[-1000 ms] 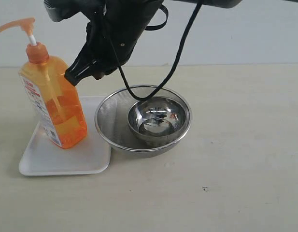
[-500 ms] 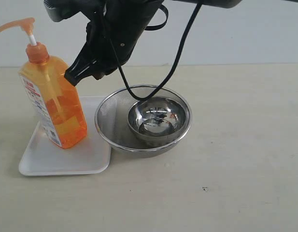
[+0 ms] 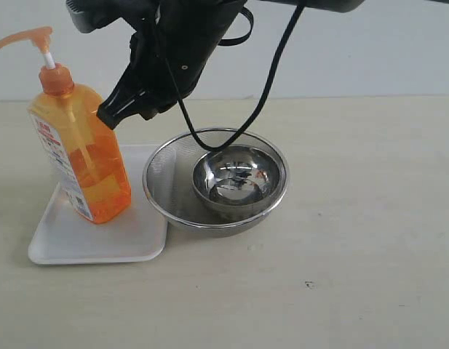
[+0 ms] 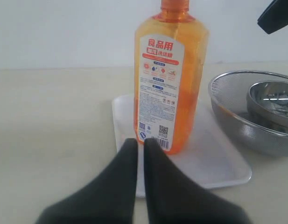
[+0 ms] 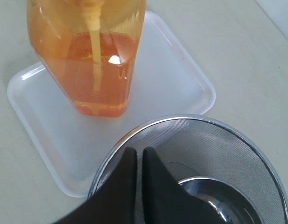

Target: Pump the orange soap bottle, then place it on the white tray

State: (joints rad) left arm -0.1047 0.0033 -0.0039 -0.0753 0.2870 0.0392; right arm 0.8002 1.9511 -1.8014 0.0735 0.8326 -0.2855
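The orange soap bottle (image 3: 82,156) stands upright on the white tray (image 3: 100,243), which lies on the table (image 3: 355,218) just beside a steel mesh bowl (image 3: 166,189) with a smaller steel bowl (image 3: 239,178) inside it. The right gripper (image 3: 108,116) hangs in the air between the bottle's shoulder and the mesh bowl, its fingers pressed together and holding nothing. In the left wrist view the left gripper (image 4: 139,142) is also pressed together and empty, pointing at the foot of the bottle's labelled face.
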